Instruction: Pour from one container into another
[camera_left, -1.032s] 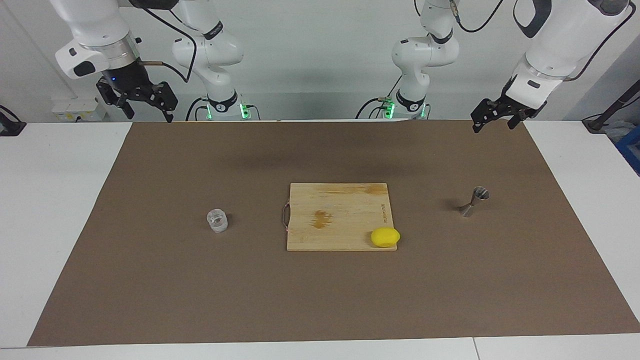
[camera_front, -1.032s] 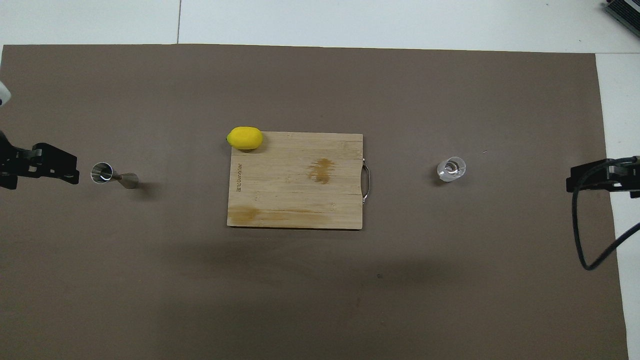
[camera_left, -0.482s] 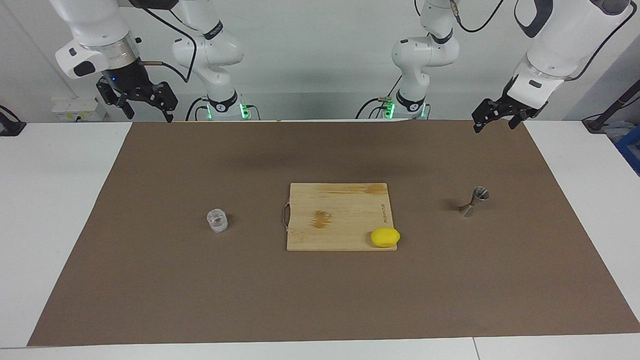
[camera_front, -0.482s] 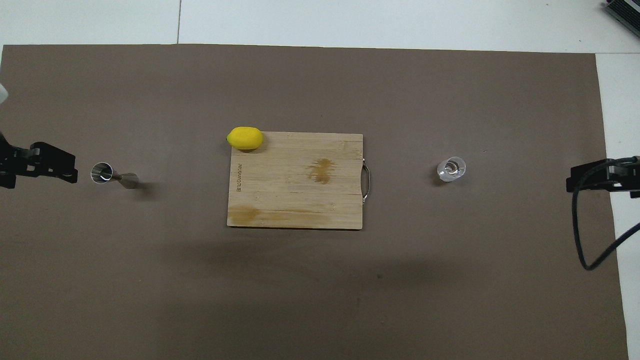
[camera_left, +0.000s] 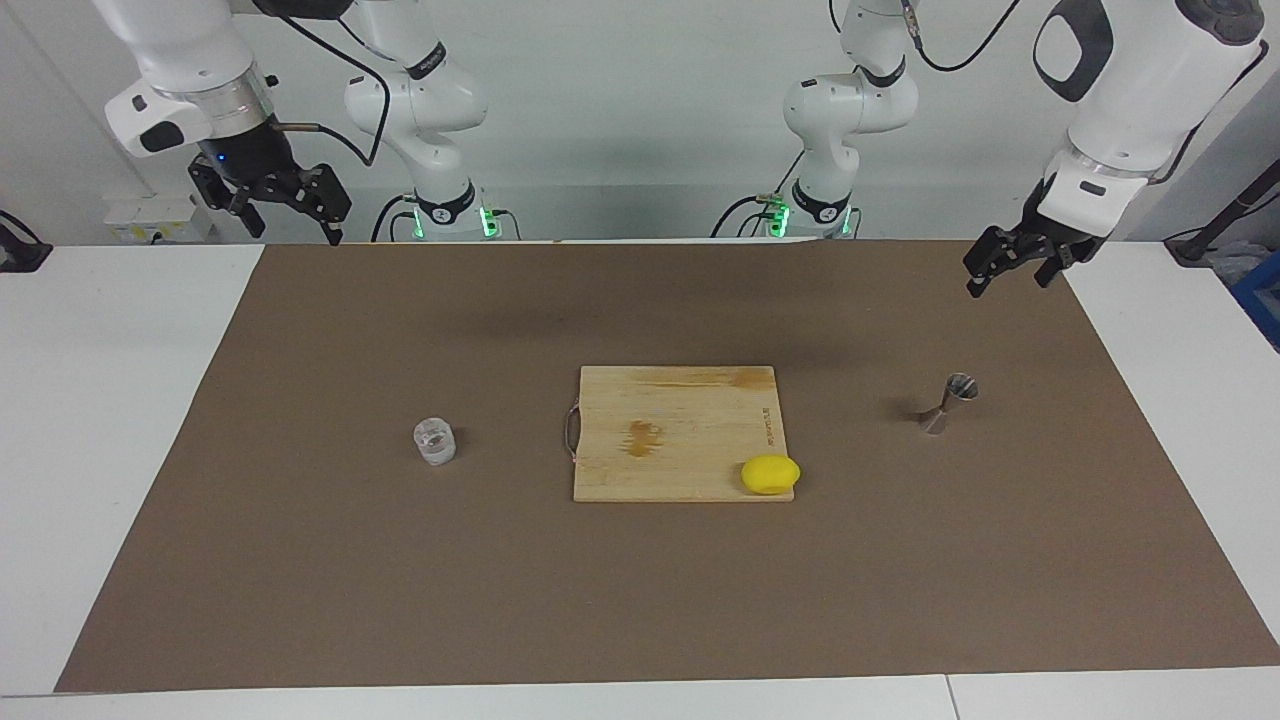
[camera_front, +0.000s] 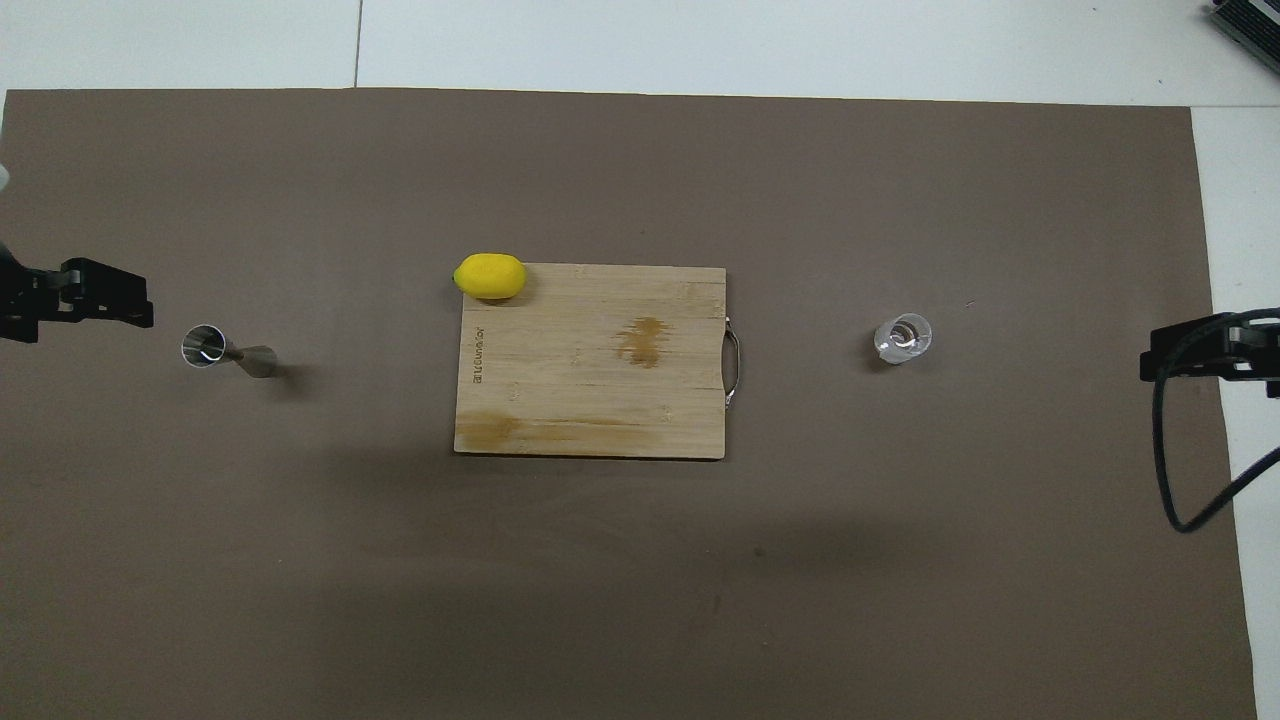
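Field notes, from my own two arms.

Landmark: the wooden cutting board (camera_left: 678, 432) lying flat at the middle of the brown mat (camera_left: 640, 600), wire handle (camera_left: 571, 433) turned toward my right arm's end of the table.

Glass cup (camera_left: 434, 441): small, clear, upright on the mat, well apart from the board on its handle side, toward my right arm's end. Nothing touches it. I cannot tell whether there is anything in it.

Jigger (camera_left: 946, 404): silver, hourglass-shaped, standing upright on the mat, well apart from the board toward my left arm's end. Open cone on top. Nothing touches it.

Lemon (camera_left: 770, 474): yellow, on the board's corner farthest from me, at the jigger's end, slightly overhanging the edge.

Left gripper (camera_left: 1012, 262): up in the air over the mat's edge at my left arm's end, well clear of the board and of the jigger. Fingers spread wide apart, nothing between them. In the overhead view its tip (camera_front: 85, 298) shows just beside the jigger's rim, but the facing view shows it raised well above the table.

Right gripper (camera_left: 285, 210): raised over the mat's edge at my right arm's end, well apart from the board and the cup. Fingers spread wide, holding nothing. From overhead only its dark tip (camera_front: 1195, 350) shows at the mat's edge, a black cable (camera_front: 1170, 470) looping beneath it.
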